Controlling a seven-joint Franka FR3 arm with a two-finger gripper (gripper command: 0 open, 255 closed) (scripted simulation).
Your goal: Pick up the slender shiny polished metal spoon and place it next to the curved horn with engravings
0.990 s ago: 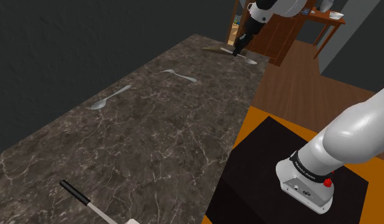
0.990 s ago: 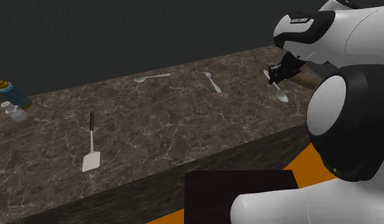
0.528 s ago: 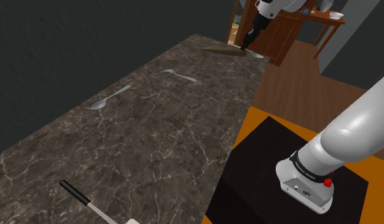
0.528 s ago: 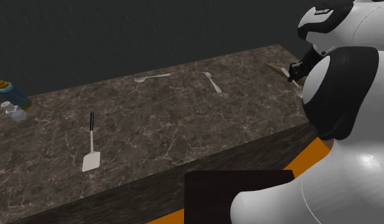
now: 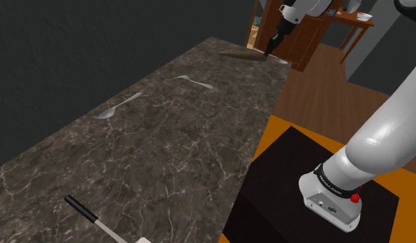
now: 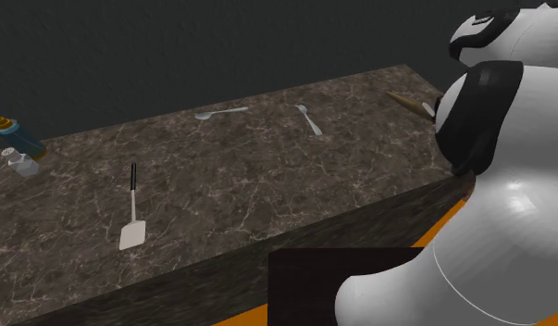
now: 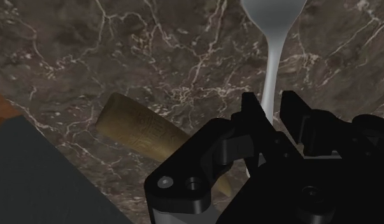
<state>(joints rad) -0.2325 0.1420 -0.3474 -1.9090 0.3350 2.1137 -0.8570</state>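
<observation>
My gripper [image 5: 270, 50] hangs over the far end of the dark marble counter [image 5: 165, 152]. In the wrist view the gripper [image 7: 270, 105] is open around the thin handle of a shiny pale metal spoon [image 7: 273, 38]. The spoon's bowl points away from the hand over the marble. In the shoulder view the spoon [image 5: 281, 61] shows just below the fingers, at the counter's far corner. The brown curved horn [image 7: 142, 130] with engraved marks lies beside the fingers, close to the counter's edge. The horn [image 5: 242, 54] sits just to the shoulder view's left of the gripper. The horn's tip [image 6: 411, 102] shows beside the arm.
Two more spoons [image 5: 194, 81] [image 5: 120, 105] lie mid-counter, and a black-handled spatula [image 5: 82, 209] lies at the near end. Two small bottles [image 6: 18, 139] stand at the second exterior view's left. Wooden furniture [image 5: 303, 38] stands beyond the counter's far end. The dark stand [image 5: 296, 186] sits lower right.
The gripper, with the spoon in it, has moved toward the counter's far corner, passing from in front of the horn to just beyond its thick end, and has risen slightly.
</observation>
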